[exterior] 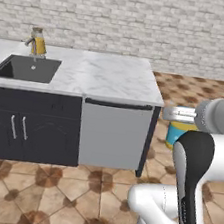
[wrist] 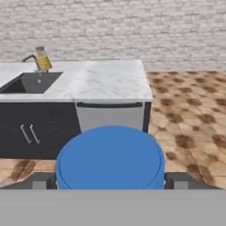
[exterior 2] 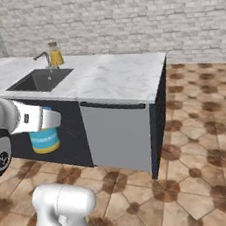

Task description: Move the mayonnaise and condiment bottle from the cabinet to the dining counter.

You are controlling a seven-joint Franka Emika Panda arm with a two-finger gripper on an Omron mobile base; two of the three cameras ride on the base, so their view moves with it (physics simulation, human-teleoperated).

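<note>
Blue-lidded mayonnaise [wrist: 110, 158] sits clamped between my wide-set jaws, carried short of the dining table [exterior: 113, 79], so not delivered yet. Condiment bottle's still to fetch, I reckon.

Amber bottle [exterior: 38, 41] by faucet [exterior: 31, 42] — grey dishwasher [exterior: 113, 133] — brick wall [exterior: 146, 23].

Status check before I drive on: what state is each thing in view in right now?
Gripper: shut on the mayonnaise, fingers on either side.
Mayonnaise, squat yellow jar with blue lid and blue label band: held in the air, short of the counter, lid on.
White marble dining counter: nothing set down on its near end.
Dark inset sink: looks empty.
Amber bottle by the faucet: standing upright.
</note>
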